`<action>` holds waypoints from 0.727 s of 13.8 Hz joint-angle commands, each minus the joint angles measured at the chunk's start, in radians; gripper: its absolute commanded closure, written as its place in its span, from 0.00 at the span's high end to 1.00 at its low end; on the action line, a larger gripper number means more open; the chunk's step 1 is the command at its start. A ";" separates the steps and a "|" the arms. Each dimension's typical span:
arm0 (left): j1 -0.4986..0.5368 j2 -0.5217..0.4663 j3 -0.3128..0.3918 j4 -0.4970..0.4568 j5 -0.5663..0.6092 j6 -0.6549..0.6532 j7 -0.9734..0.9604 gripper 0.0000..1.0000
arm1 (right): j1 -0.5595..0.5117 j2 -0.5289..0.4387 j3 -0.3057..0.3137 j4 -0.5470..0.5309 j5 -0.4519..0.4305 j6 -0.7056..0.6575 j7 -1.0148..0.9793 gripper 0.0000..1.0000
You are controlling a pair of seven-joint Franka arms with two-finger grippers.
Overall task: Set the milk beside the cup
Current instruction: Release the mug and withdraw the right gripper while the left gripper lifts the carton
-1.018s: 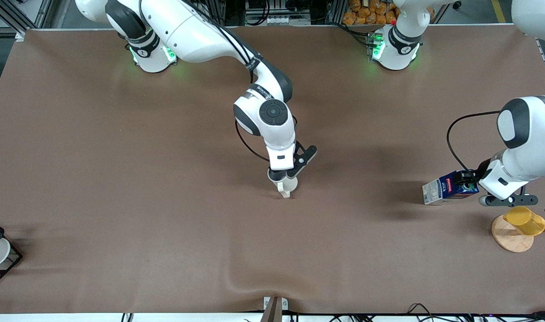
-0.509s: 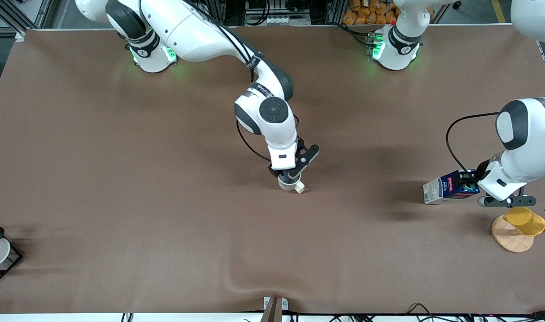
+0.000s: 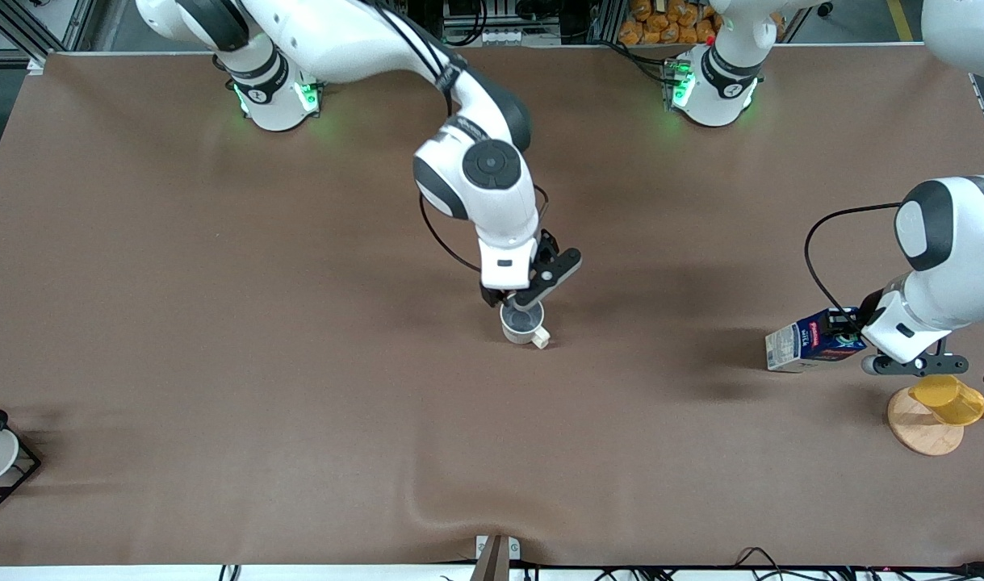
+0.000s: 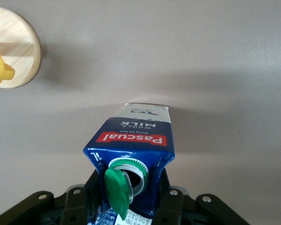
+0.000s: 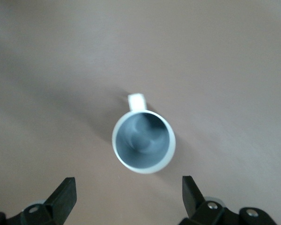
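Two claws: left claw (image 3: 851,329) clenched on the milk (image 3: 810,340); right claw (image 3: 514,304) released above the cup (image 3: 522,323).
Milk axis: upright, cap end (image 4: 126,176) in the left claw, base pointing down.

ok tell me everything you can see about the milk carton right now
The milk is a small gable-top carton, dark blue with a red label, white lower sides and an open green cap. It is upright, base toward the table, top clamped in the left gripper. Whether its base touches the table is unclear. It is far from the cup.
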 commanded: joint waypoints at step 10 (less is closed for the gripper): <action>-0.010 -0.033 -0.347 0.099 -0.016 -0.153 -0.333 0.46 | -0.251 -0.457 -0.130 -0.496 -0.019 -0.097 0.056 1.00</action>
